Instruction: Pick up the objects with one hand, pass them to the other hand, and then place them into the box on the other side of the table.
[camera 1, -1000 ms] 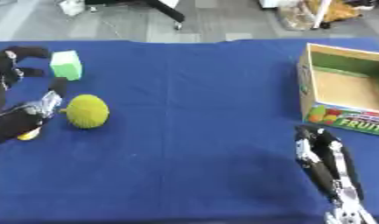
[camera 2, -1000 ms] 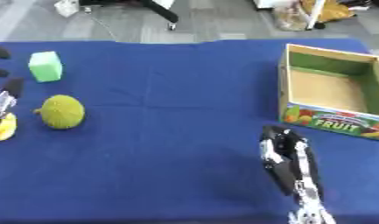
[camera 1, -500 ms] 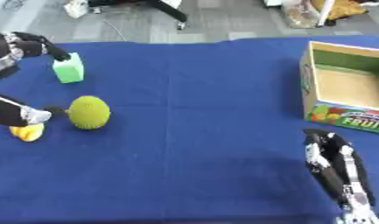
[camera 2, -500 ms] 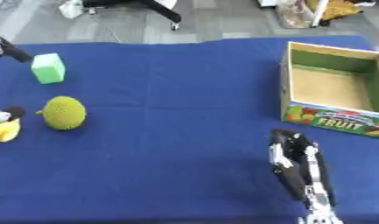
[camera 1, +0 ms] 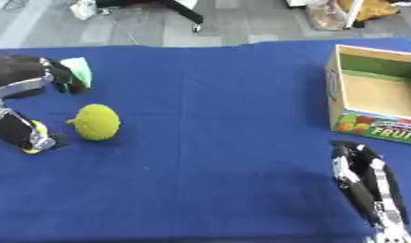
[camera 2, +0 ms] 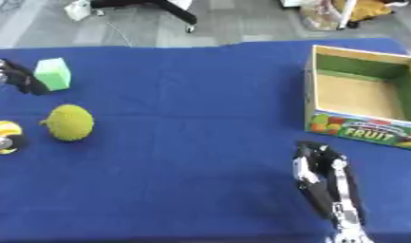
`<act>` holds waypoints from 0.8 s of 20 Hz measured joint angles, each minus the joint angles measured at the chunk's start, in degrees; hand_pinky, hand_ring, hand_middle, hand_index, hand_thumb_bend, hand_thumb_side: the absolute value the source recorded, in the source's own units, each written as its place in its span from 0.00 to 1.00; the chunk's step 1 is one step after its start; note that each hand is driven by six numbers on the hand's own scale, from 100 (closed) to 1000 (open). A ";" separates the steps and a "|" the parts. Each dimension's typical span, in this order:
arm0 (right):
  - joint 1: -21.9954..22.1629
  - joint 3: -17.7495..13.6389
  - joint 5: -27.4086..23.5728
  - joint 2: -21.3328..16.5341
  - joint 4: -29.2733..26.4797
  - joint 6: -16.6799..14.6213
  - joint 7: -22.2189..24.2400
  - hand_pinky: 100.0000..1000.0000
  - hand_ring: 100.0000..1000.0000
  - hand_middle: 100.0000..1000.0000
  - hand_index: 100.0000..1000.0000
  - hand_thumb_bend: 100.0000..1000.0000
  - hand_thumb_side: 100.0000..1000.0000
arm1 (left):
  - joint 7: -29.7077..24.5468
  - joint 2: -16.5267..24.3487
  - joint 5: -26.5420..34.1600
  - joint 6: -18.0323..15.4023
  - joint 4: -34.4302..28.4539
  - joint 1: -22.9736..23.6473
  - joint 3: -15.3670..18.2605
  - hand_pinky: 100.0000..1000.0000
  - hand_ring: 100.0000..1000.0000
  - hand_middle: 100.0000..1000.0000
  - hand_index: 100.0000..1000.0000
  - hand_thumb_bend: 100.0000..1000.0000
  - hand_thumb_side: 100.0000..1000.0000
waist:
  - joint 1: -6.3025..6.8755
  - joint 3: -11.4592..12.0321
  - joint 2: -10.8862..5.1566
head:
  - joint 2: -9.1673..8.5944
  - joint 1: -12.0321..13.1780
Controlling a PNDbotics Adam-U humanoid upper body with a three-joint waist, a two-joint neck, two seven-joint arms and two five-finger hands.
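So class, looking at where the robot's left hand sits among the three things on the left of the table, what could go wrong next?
1. The left hand spreads between the green block and a small yellow and orange thing, so it may nudge either while closing.
2. The bumpy yellow-green ball lies close by and looks round; a knock could roll it.
3. The box stands far across the table, so a fumbled pass to the right hand would drop things short.

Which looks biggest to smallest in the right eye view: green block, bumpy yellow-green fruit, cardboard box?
1. cardboard box, by far the largest.
2. bumpy yellow-green fruit.
3. green block, smallest, though it sits farther from the camera, so the gap to the fruit is unsure.
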 measured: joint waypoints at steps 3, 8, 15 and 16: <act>0.01 0.00 0.00 0.00 0.00 0.01 0.02 0.22 0.13 0.19 0.65 0.00 0.59 | -0.11 -1.94 -1.92 -0.31 4.18 -0.92 -0.54 0.79 0.68 0.65 0.80 0.43 0.00 | 0.00 0.00 0.00 | 0.00 0.00; 0.01 0.00 0.00 0.00 0.00 0.01 0.02 0.22 0.13 0.19 0.65 0.00 0.59 | 0.52 -4.65 -3.86 -0.89 10.41 -2.43 -0.71 0.79 0.68 0.65 0.80 0.42 0.00 | 0.00 -0.01 0.00 | 0.00 -0.01; 0.00 0.01 0.00 0.00 0.01 0.01 0.02 0.22 0.13 0.19 0.65 0.00 0.59 | 1.54 -7.92 -4.43 -1.36 17.29 -3.96 -0.71 0.78 0.68 0.68 0.81 0.42 0.05 | 0.00 -0.10 0.00 | 0.00 -0.01; -0.01 0.02 0.00 0.00 0.01 0.01 0.03 0.22 0.13 0.19 0.65 0.00 0.59 | 1.73 -8.37 -4.55 -1.41 18.09 -4.21 -0.71 0.78 0.68 0.68 0.81 0.42 0.05 | 0.00 -0.14 0.00 | 0.00 -0.01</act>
